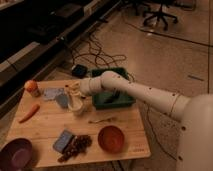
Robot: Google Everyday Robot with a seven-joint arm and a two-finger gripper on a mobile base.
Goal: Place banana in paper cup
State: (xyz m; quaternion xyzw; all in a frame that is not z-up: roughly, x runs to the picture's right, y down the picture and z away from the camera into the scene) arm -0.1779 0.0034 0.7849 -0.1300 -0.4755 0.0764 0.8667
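gripper (75,91): over the back middle of wooden table (47,125), directly above paper cup (77,106); grip state cannot be told. banana (73,87): pale, at the gripper's tip, just above the cup's rim. carrot (29,113): left. orange-red bowl (111,138): front right. purple bowl (17,152): front-left corner.

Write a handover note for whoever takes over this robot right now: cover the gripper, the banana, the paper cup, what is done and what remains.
Gripper: over the back left part of the wooden table, right above the paper cup.
Banana: at the gripper, over the cup's mouth, not lying on the table. Whether it is gripped or already resting in the cup cannot be told.
Paper cup: stands on the table, just left of the green bin.
Done: banana is up at the cup.
Left: make sure the banana sits inside the cup, release it, and draw the arm back.
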